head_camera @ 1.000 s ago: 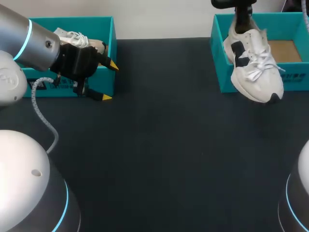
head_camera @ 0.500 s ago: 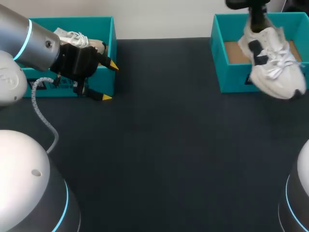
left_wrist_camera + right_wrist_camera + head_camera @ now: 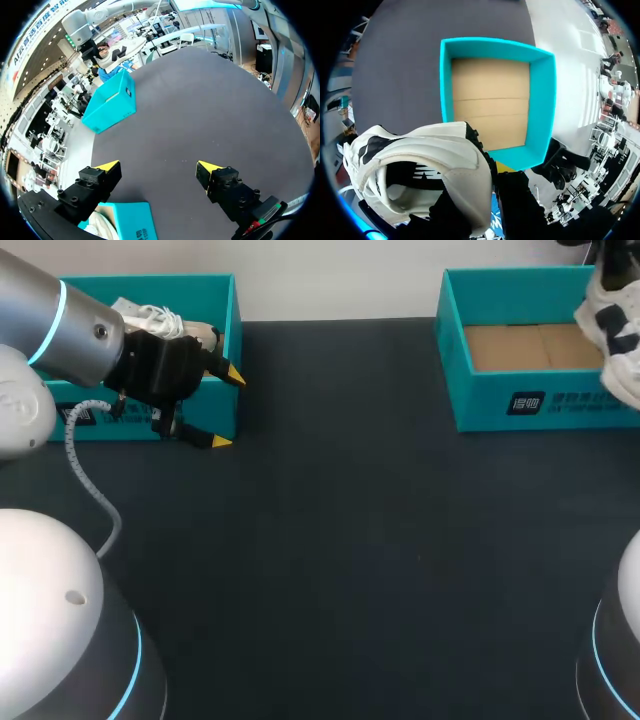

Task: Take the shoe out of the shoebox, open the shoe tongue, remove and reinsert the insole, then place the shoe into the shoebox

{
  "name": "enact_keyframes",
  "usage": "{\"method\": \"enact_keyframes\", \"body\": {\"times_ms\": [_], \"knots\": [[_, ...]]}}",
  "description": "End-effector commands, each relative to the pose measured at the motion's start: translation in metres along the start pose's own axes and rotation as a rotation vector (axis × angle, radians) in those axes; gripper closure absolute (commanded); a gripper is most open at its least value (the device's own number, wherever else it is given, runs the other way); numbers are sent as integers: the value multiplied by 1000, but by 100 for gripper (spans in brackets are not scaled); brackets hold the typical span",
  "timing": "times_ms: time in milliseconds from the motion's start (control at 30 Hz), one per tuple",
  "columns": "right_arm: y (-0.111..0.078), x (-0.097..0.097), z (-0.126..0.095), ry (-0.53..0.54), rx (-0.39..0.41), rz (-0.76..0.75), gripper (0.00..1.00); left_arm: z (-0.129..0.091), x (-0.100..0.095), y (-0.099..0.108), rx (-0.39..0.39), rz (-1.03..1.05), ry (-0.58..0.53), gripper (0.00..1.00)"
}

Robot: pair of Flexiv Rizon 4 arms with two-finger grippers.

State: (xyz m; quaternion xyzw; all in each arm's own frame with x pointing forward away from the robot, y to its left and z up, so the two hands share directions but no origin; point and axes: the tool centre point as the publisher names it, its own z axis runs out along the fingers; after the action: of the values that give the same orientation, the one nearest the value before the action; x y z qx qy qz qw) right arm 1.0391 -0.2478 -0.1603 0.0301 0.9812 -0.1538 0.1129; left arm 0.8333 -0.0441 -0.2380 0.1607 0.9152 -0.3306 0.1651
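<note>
Since a second ago your right arm has carried the shoe (image 3: 614,338) to the right; it was hanging in front of the right shoebox (image 3: 452,370) near wall, now it sits at the head view's right edge, in the air over that box's right end, partly cut off; the box's brown cardboard floor (image 3: 520,345) is now fully exposed.
Right tool (image 3: 487,197) is clenched on the shoe at the heel collar, dark fingers either side of the white wall; from the wrist the shoe hangs between the camera and the box, opening facing the camera.
Your left arm hasn't moved; left tool (image 3: 228,408) is released, yellow tips spread, nothing between them, held in the air above the right front corner of the left shoebox (image 3: 228,315); a second shoe (image 3: 150,318), white with laces, lies in that box.
Left wrist view: the tool looks across the dark surface (image 3: 200,110) to the right shoebox, the shoe raised above it.
Writing: dark print (image 3: 570,400) on the right shoebox front wall, a square logo plus a line of characters; too small to read; black side mark on the shoe.
</note>
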Motion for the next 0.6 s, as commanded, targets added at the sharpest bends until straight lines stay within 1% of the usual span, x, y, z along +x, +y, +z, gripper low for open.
{"method": "enact_keyframes", "body": {"times_ms": [33,100,200,233,267,367,400,467,533,567,600], "knots": [[-21,-15,19,36,9,27,100,0,1,-1,-3,0,0,0],[-30,-19,25,47,5,53,100,0,1,-1,-3,0,0,0],[-37,-23,33,62,19,82,100,0,1,-1,-3,0,0,0],[-40,-23,35,60,34,110,100,0,1,-1,-3,0,0,0],[-42,-24,36,53,24,130,100,0,1,-1,-3,0,0,0],[-47,-21,35,50,48,257,100,0,1,-1,-3,0,0,0],[-48,-20,35,53,61,305,100,0,1,-1,-3,0,0,0],[-52,-17,32,42,79,487,100,0,1,-1,-3,0,0,0],[-54,-15,30,23,61,624,100,0,1,-1,-3,0,0,0],[-56,-13,30,34,83,755,100,0,1,-1,-3,0,0,0],[-57,-13,30,24,64,822,100,0,1,-1,-3,0,0,0]]}}
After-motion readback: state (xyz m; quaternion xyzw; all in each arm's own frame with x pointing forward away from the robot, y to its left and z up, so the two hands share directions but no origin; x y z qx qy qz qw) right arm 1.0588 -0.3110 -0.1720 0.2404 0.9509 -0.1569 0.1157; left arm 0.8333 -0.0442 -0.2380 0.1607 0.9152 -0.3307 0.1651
